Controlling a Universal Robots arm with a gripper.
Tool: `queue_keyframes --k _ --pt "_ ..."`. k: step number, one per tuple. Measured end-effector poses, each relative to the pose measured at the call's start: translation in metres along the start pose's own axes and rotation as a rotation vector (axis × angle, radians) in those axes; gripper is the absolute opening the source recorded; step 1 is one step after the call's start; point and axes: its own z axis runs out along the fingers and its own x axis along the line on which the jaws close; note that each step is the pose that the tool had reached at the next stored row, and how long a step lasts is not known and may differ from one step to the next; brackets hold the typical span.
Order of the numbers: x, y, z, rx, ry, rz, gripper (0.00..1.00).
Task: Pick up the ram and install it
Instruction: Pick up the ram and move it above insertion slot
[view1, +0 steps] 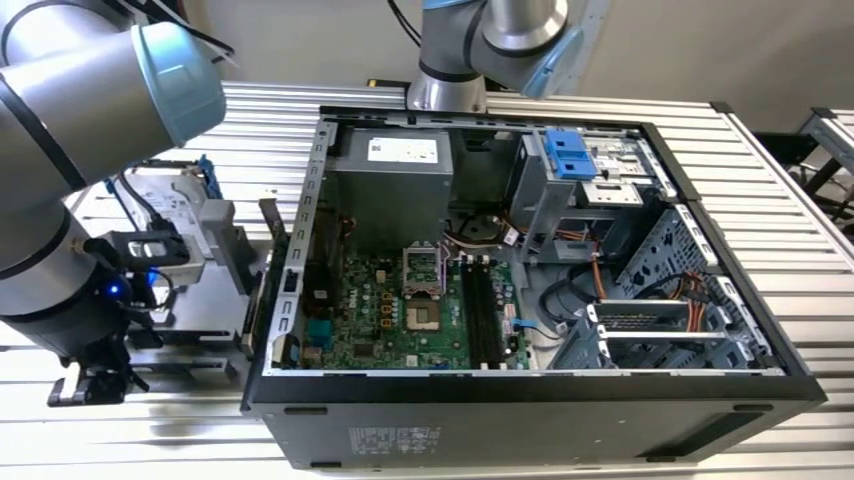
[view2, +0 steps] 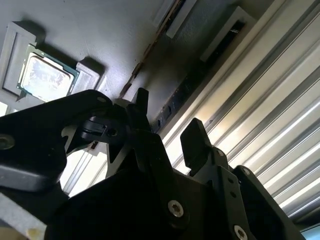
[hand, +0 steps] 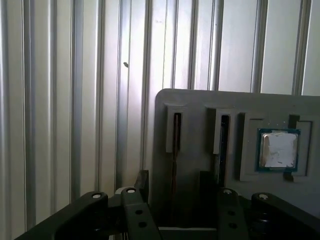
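The table (view1: 267, 110) is showing ribbed bare metal, smooth and shiny. The tray (hand: 200, 102) is looking like matt grey plastic; the chip (hand: 278, 149) in it is wearing a dull silvery metal lid. The gripper (hand: 175, 182) is showing matt black plastic with bright metal screws. The case (view1: 534, 410) is showing matt black walls; the arm (view1: 80, 120) is gleaming smooth silver with glossy blue caps.

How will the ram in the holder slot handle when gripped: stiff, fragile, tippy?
The ram, a thin board standing on edge in the gray holder, is probably stiff and light. Seated there, it likely won't tip. Its thinness suggests a hard squeeze from the fingers may crack it.
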Motion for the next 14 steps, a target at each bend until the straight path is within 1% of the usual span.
queue_keyframes --k 14 --pt "0.0 0.0 0.0004 0.0 0.0 0.0 1.0"
